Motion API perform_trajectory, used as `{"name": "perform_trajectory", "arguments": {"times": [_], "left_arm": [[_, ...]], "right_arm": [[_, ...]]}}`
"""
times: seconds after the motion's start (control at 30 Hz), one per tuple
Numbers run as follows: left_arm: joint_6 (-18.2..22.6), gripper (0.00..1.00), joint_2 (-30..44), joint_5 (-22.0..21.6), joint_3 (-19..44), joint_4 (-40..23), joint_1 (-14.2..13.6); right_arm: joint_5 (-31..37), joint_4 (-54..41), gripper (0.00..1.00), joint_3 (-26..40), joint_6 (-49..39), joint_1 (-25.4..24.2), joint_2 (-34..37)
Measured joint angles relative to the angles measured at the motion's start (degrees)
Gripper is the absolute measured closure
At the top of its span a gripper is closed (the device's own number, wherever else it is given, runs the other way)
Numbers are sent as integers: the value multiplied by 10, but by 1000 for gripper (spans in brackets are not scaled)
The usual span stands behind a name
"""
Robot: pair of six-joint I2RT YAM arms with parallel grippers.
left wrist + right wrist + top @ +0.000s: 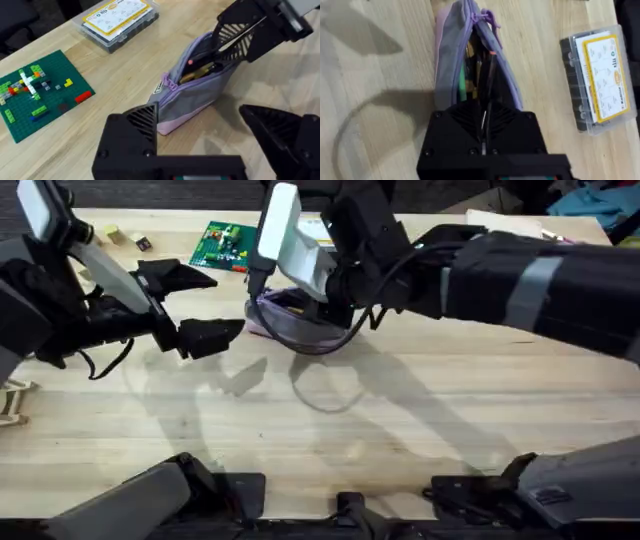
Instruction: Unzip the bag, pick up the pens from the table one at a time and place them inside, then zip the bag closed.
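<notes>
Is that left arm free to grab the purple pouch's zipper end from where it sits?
Probably yes. The left pincer is open beside the bag, with bare table between; the right pincer works at the far end.

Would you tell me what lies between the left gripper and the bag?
Only bare table: the left wrist view shows open wood between the left gripper and the bag.
</notes>
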Motion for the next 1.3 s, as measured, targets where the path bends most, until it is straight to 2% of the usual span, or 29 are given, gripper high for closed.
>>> {"name": "perform_trajectory", "arguments": {"times": [0.57,0.6,0.67,0.77,0.8,1.1,1.3], "left_arm": [[0,8,0,0,0,0,0],[0,8,0,0,0,0,0],[0,7,0,0,0,0,0],[0,7,0,0,0,0,0],[0,7,0,0,0,0,0],[0,7,0,0,0,0,0],[0,7,0,0,0,0,0]], "right_arm": [[-2,35,967,0,-13,0,42],[-3,36,881,0,-14,0,43],[-3,38,632,0,-15,0,42],[-2,40,201,0,-15,0,42],[-2,42,9,0,-17,0,42],[-2,42,4,0,-14,0,39],[-2,41,3,0,20,0,-13]]}}
